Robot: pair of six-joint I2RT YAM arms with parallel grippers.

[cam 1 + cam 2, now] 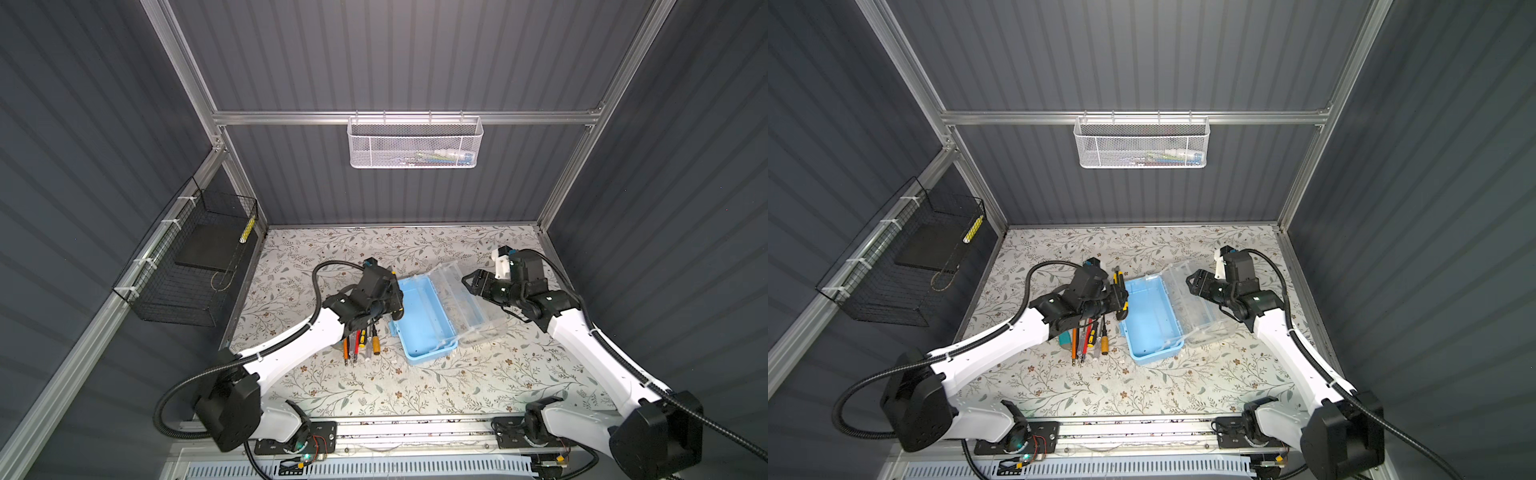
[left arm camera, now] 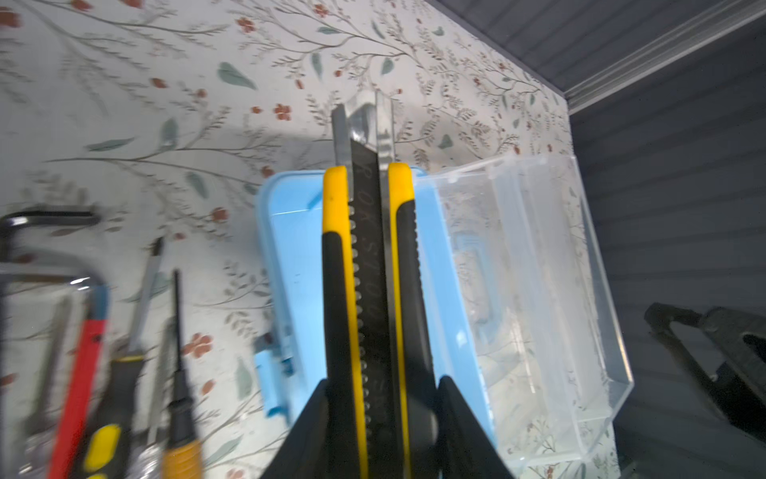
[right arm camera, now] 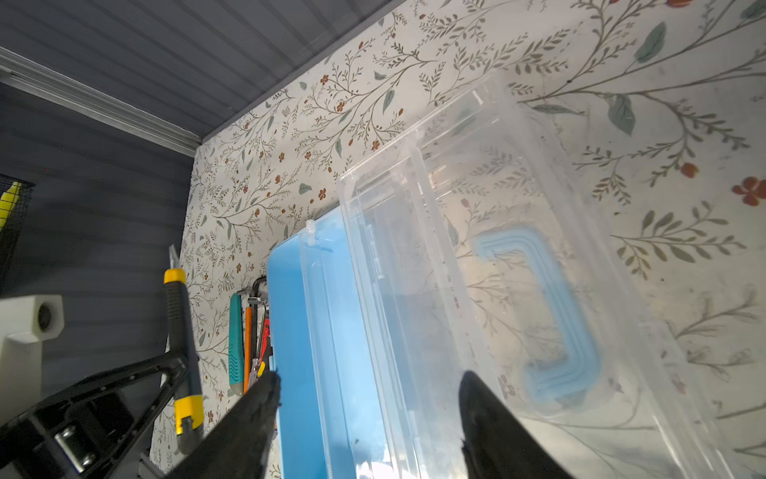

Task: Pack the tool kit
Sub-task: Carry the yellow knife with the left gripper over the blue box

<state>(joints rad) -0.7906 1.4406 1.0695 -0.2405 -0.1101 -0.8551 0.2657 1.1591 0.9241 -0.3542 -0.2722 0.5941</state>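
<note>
At the left edge of the light-blue box (image 1: 424, 328), the left tool (image 2: 381, 385) has the yellow-black utility knife (image 2: 373, 249) clamped by its handle, blade end pointing away!
The box sits mid-tabletop (image 1: 374, 390), its clear lid (image 1: 473, 322) swung open to the right, with the blue handle (image 3: 551, 315) showing through. The right tool (image 3: 369, 377) hangs over the lid, jaws spread and gripping nothing. Screwdrivers (image 1: 361, 340) and hex keys (image 2: 41, 217) lie bunched just left of the box.

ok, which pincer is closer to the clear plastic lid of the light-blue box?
Right. The right pincer hangs open above the clear plastic lid; the left pincer, shut on the yellow-black utility knife, sits over the left long edge of the light-blue plastic box.
</note>
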